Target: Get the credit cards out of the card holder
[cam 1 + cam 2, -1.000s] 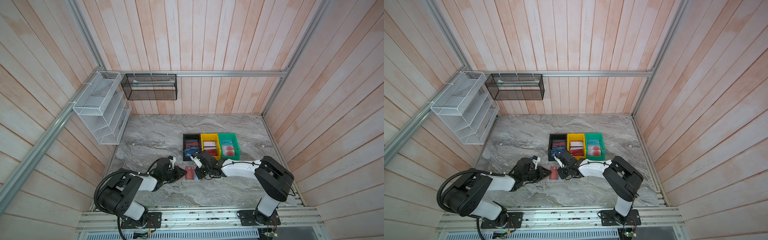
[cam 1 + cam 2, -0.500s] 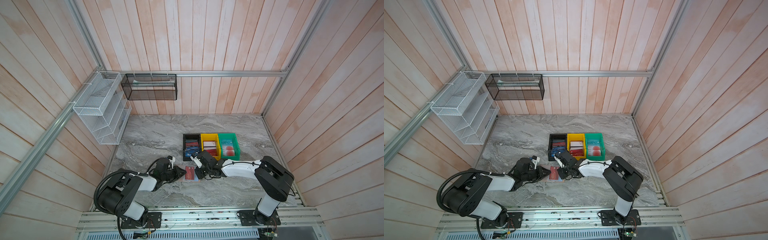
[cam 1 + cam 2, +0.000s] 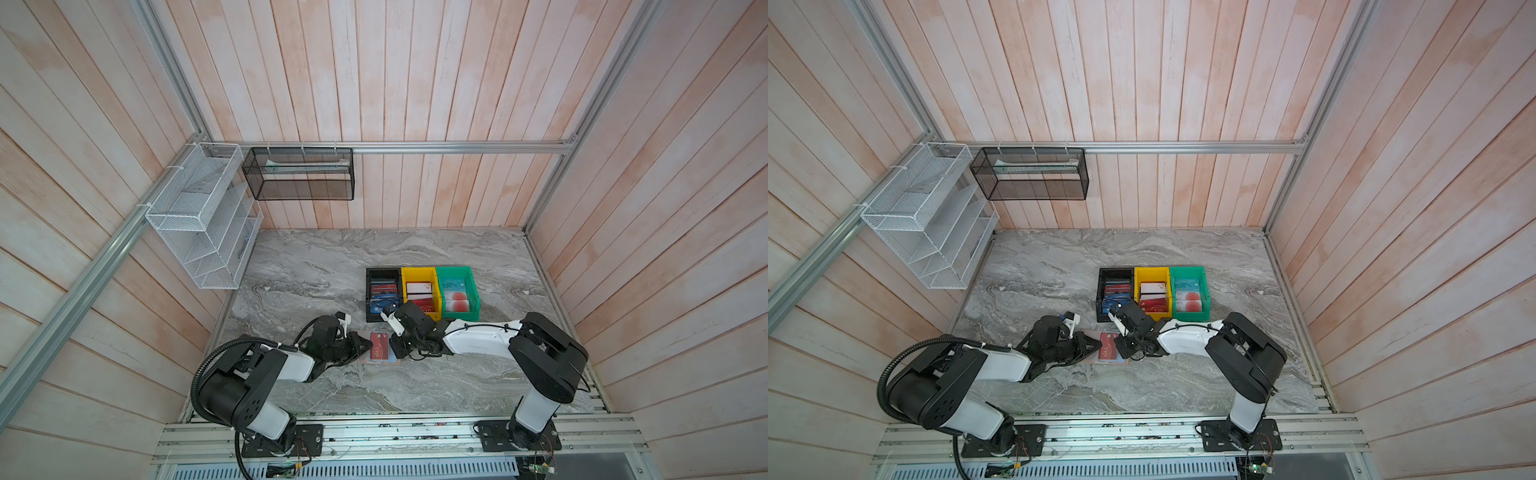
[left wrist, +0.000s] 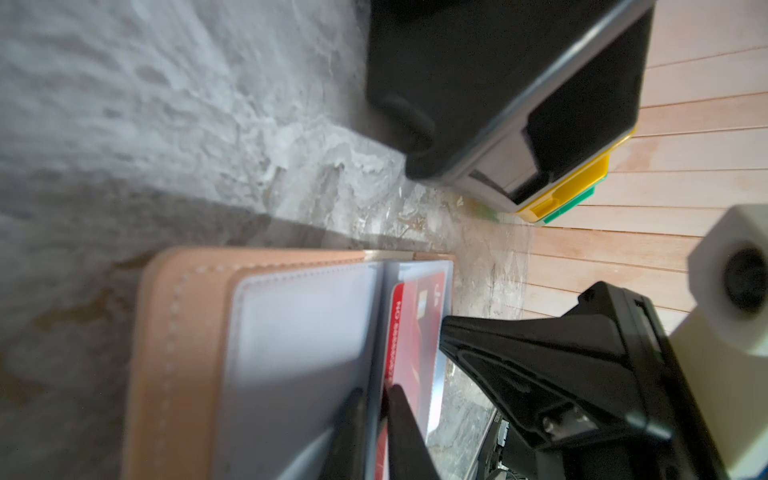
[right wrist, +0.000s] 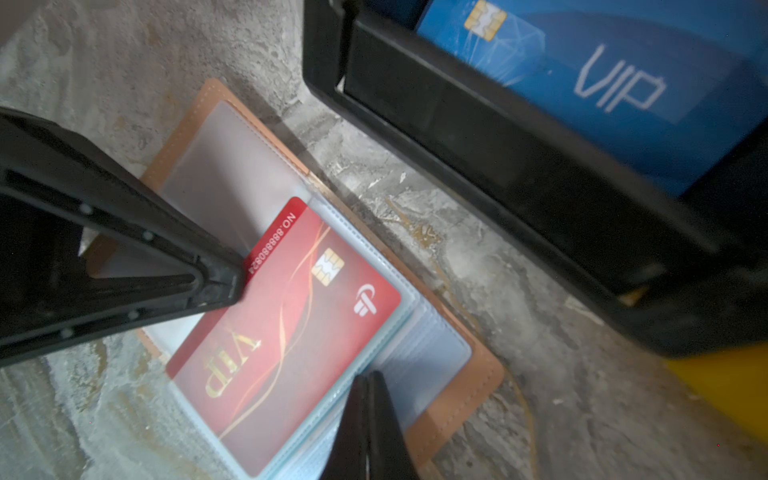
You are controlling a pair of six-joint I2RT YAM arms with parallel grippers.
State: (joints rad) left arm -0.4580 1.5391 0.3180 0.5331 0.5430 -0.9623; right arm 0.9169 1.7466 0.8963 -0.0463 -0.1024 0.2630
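The tan card holder (image 3: 384, 362) (image 3: 1117, 361) lies open on the marble table between both grippers. A red "VIP" credit card (image 5: 291, 324) (image 3: 379, 347) sits in a clear sleeve, and its spine-side edge sticks out of that sleeve. My left gripper (image 4: 376, 392) (image 3: 370, 345) is shut on that protruding edge of the red card (image 4: 415, 324). My right gripper (image 5: 370, 380) (image 3: 394, 349) is shut with nothing in it. Its tips press on the stack of clear sleeves at the far side of the holder (image 5: 465, 395). The sleeve on the other page is empty.
Just behind the holder stand a black bin (image 3: 368, 291), a yellow bin (image 3: 419, 272) and a green bin (image 3: 455, 270) in a row, all holding cards. A blue "VIP" card (image 5: 602, 75) lies in the black bin. A white wire rack (image 3: 199, 216) and a black mesh basket (image 3: 299, 174) hang on the walls.
The left jaws have closed slightly on the card's edge. Both arms and the holder stay where they were.
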